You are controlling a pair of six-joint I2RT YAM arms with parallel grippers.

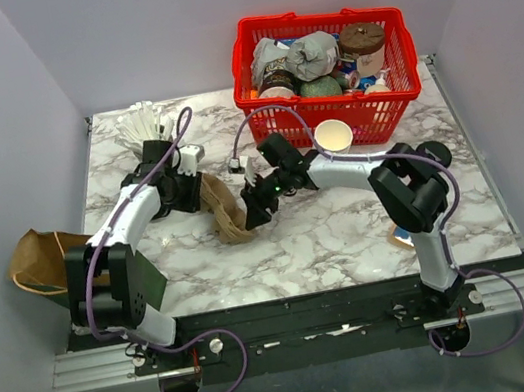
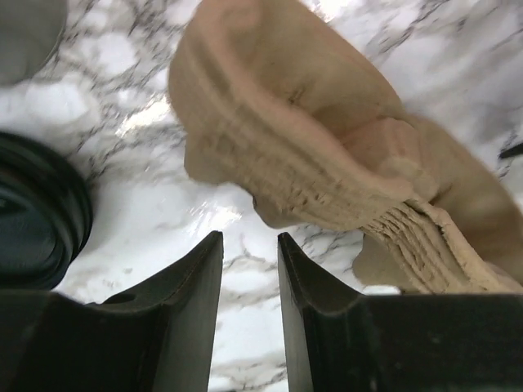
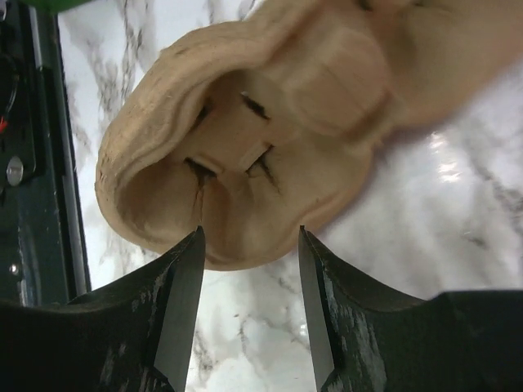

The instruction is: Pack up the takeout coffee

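Right wrist | pulp carrier at 12 o'clock: prob. light, crushable; pinch rim | right gripper, left gripper: released, empty

Both arms bent inward, wrists pitched down; left gripper jaws narrowly parted, right gripper jaws wider apart.

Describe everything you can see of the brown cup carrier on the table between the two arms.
The cup carrier is tan moulded pulp, rough and fibrous looking. The right wrist view looks into one round cup well with slits crossing its bottom; the left wrist view shows a ribbed, layered edge. It lies tilted on the marble table, between the left gripper and right gripper, whose jaws stand apart just short of it, holding nothing.
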